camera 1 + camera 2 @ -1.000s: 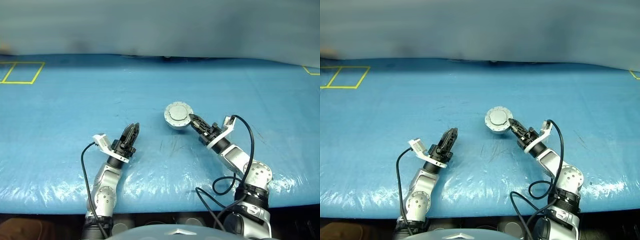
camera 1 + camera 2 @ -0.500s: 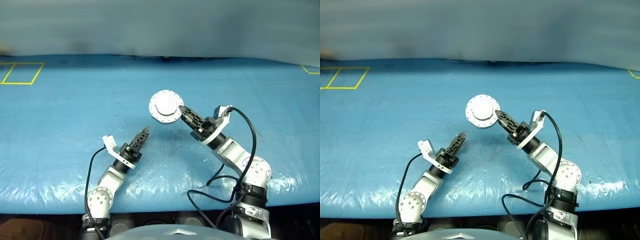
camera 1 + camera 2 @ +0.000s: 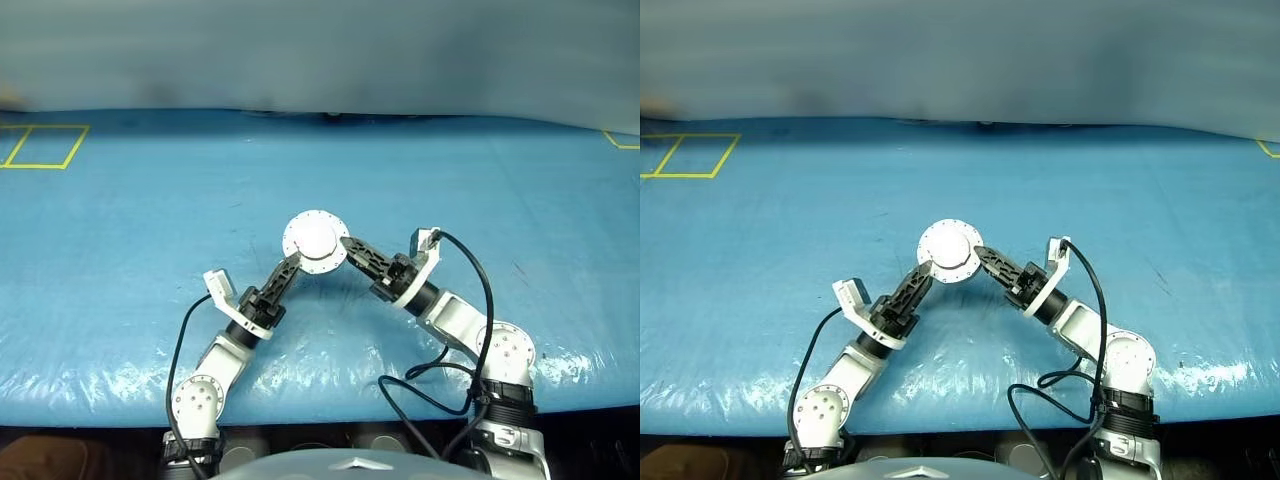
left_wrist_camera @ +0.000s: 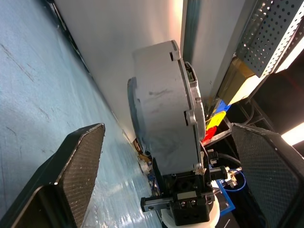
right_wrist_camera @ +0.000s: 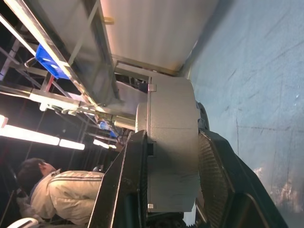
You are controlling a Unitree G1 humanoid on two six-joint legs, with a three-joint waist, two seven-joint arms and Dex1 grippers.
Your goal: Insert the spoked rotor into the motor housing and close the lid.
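Motor housing [image 3: 315,240], lid shut, mid-frame above desk [image 3: 120,260]: right fingers [image 3: 352,250] grip it; left fingers [image 3: 285,275] spread wide around it. Rotor presumably inside.

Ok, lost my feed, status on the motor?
Right gripper shut on motor housing, lid closed, held above the table. Left gripper open, jaws either side of it. Nothing in the way.

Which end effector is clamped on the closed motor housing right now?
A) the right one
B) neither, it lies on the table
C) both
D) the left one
A: the right end effector has its fingers pressed on both faces of the motor housing, held up off the blue table, while the left end effector stands wide open around it, its fingers apart from the metal.
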